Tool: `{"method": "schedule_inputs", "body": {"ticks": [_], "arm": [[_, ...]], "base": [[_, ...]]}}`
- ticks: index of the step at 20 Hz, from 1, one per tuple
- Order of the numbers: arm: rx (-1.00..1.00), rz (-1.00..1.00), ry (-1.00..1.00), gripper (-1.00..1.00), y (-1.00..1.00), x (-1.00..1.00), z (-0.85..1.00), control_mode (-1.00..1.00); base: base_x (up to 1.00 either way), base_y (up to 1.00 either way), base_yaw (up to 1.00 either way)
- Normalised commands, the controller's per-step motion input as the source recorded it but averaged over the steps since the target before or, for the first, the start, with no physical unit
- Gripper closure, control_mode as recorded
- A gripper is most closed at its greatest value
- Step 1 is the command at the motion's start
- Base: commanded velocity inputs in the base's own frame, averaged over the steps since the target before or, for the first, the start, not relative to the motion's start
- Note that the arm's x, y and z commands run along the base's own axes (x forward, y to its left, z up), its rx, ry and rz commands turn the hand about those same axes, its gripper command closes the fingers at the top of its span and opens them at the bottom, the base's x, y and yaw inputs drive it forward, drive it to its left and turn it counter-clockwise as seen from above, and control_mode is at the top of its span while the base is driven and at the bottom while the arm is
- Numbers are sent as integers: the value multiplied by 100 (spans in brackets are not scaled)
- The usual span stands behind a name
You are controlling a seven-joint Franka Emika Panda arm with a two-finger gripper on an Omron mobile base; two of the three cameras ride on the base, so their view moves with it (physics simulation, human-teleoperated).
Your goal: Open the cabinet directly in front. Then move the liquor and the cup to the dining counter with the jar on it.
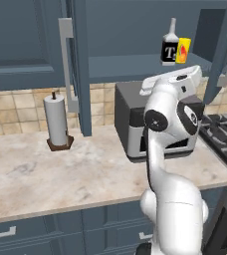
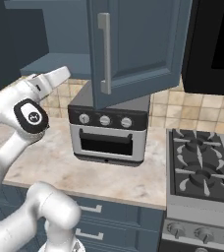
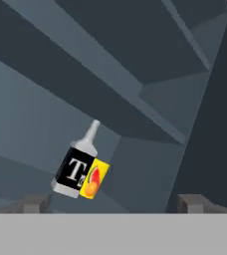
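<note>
With the dark blue-grey wall cabinet (image 1: 135,30) open, the small black-labelled liquor bottle (image 3: 77,167) stands on its shelf touching the short yellow cup (image 3: 94,180). The claw (image 3: 113,201) is spread wide, empty, aimed nearby. Closing on the bottle could topple the cup, since they touch.

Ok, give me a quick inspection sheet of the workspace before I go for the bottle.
Surface: beige marbled counter, bare at front.
Job's things: cabinet doors open; liquor and cup upright side by side on its bottom shelf, looking in contact.
Clutter: paper towel roll, toaster oven under the cabinet.
Grippers: gripper open, empty, facing the liquor, short of it.
Cables: nothing seen.
Surroundings: tiled backsplash, gas stove to the right, drawers below.
</note>
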Motion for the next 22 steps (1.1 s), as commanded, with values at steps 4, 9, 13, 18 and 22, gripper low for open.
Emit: {"method": "schedule_inputs", "body": {"ticks": [4,9,13,18,22], "arm": [[0,-1,13,-100,-28,100,-1,-100],[3,-5,14,-100,-60,62,0,-100],[13,-22,7,-100,-99,-24,0,-100],[18,-29,0,-100,-100,-80,0,-100],[20,-33,0,-100,-100,-93,0,-100]], "base": [[0,0,0],[0,0,0],[0,0,0],[0,0,0],[0,0,0]]}}
